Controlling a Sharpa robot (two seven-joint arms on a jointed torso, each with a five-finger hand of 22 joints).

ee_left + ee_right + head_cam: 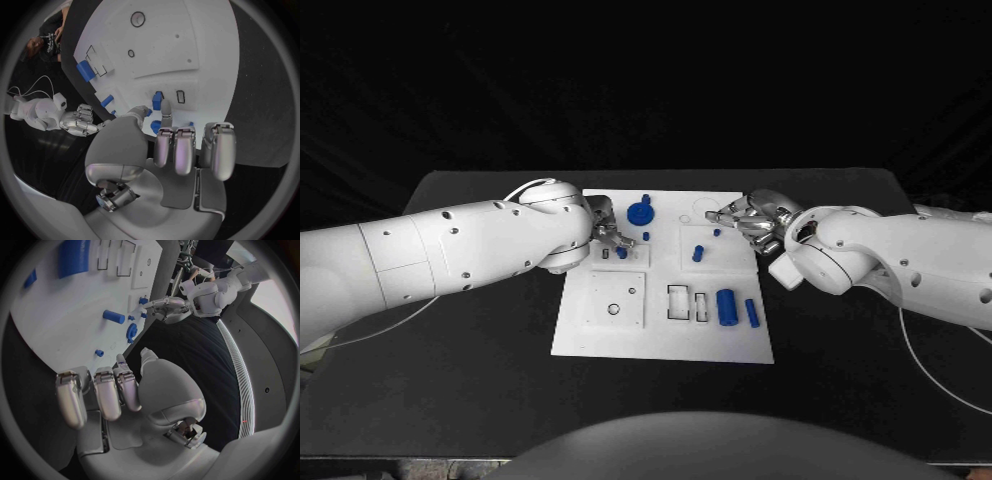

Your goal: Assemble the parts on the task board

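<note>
Both arms are glossy white, rounded shells dotted with small dark screw holes; each trails a thin white cable [942, 370] and ends in silver segmented fingers [177, 152].

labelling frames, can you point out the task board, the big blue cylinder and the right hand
task board [661, 340], head view, bare near edge of the plate
big blue cylinder [727, 305], head view, middle of its body
right hand [744, 220], head view, middle of the silver hand
</note>
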